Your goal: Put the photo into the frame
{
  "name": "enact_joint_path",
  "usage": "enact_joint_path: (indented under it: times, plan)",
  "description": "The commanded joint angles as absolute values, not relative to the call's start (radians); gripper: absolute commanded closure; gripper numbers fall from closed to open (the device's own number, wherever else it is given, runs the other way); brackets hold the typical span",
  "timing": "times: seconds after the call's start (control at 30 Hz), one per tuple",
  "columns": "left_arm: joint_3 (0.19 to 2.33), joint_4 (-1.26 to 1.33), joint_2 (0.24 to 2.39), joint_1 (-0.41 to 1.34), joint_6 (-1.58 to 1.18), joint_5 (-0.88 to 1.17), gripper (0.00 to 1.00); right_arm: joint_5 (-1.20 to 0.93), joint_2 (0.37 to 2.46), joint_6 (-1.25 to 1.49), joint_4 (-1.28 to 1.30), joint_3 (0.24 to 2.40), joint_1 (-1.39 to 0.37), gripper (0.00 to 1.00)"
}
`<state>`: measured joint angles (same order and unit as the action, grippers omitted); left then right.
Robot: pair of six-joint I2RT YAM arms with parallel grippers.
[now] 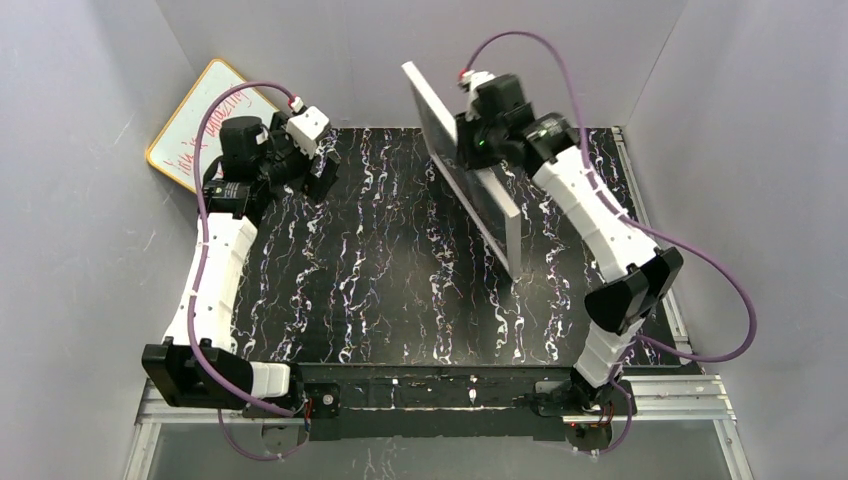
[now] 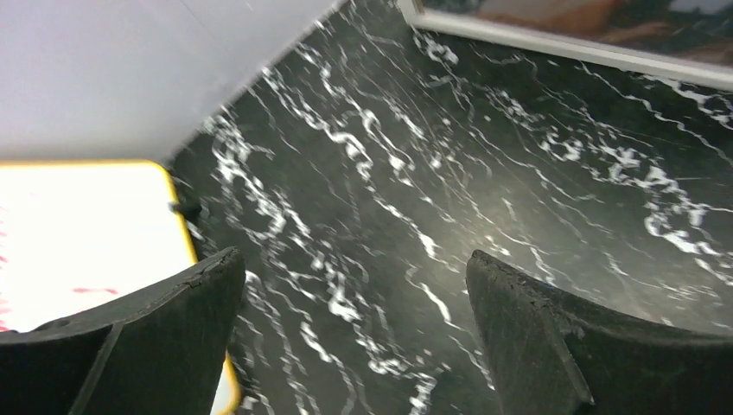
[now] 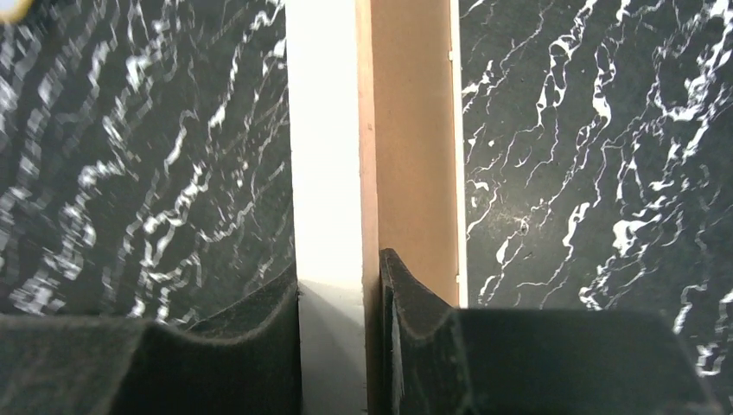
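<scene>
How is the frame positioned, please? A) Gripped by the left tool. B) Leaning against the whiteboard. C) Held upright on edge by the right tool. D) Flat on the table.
C: the right tool pinches the edge of the upright frame; the left tool is open, empty.

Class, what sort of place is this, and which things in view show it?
Likely a robotics lab test cell: a left arm and right arm bolted to a metal rail, grey walls enclosing the marbled table, a whiteboard propped behind.

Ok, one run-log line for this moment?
left gripper: open, empty | right gripper: shut on frame | frame: upright on edge
</scene>
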<state>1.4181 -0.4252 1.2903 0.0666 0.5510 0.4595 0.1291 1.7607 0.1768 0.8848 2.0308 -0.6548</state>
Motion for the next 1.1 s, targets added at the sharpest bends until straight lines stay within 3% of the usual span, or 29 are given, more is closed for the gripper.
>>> enact_joint_path:
  times: [0.0,0.13,0.23,0.4,0.8,1.07]
  plan:
    - [1.397,-0.556,1.285,0.060,0.392,0.494,0.02,-0.213,1.812,0.504,0.819,2.228,-0.500,0.87]
    - [1.341,-0.527,1.262,0.056,0.332,0.549,0.02,-0.295,1.870,0.545,0.887,2.376,-0.400,0.88]
    - [1.313,-0.515,1.254,0.047,0.284,0.610,0.02,-0.420,1.841,0.617,0.854,2.323,-0.279,0.89]
    - [1.286,-0.504,1.261,0.032,0.222,0.664,0.02,-0.536,1.699,0.680,0.680,1.957,-0.205,0.91]
    - [1.122,-0.387,1.245,-0.097,0.155,0.699,0.02,-0.571,1.370,0.683,0.417,1.226,-0.189,0.87]
    - [1.021,-0.318,1.274,-0.112,0.204,0.681,0.02,-0.597,1.335,0.599,0.266,0.934,-0.184,0.84]
